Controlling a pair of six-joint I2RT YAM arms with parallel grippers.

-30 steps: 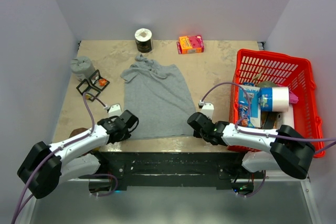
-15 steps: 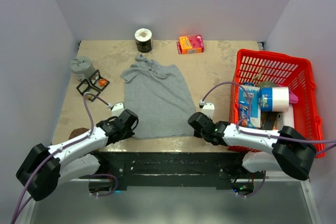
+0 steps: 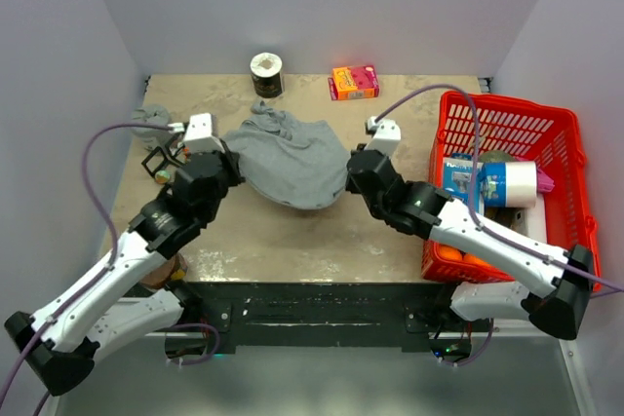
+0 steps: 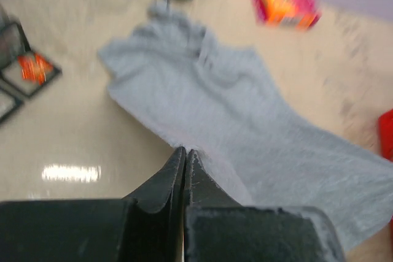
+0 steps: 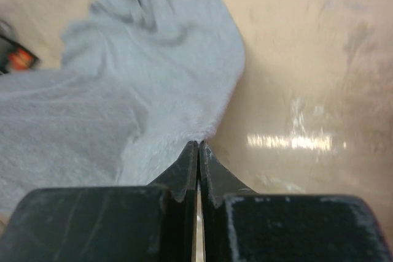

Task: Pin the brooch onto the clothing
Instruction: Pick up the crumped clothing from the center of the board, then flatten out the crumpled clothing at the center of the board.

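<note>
Far left on the table (image 3: 322, 241), the brooch (image 4: 34, 67) shows as an orange-red blur inside a small black frame (image 4: 43, 81), well apart from the cloth. Next along, the left fingers (image 4: 179, 164) are clenched tight on the near edge of the grey tank top (image 3: 292, 163). The garment hangs between the two arms, sagging in the middle, with its bunched top end resting on the table towards the back. Behind it stand a dark roll (image 3: 265, 73) and an orange-pink box (image 3: 354, 82) by the back wall. On the other side, the right fingers (image 5: 193, 154) are pinched together on the opposite near edge of the fabric. Far right, a red basket (image 3: 561, 124) holds assorted packets.
</note>
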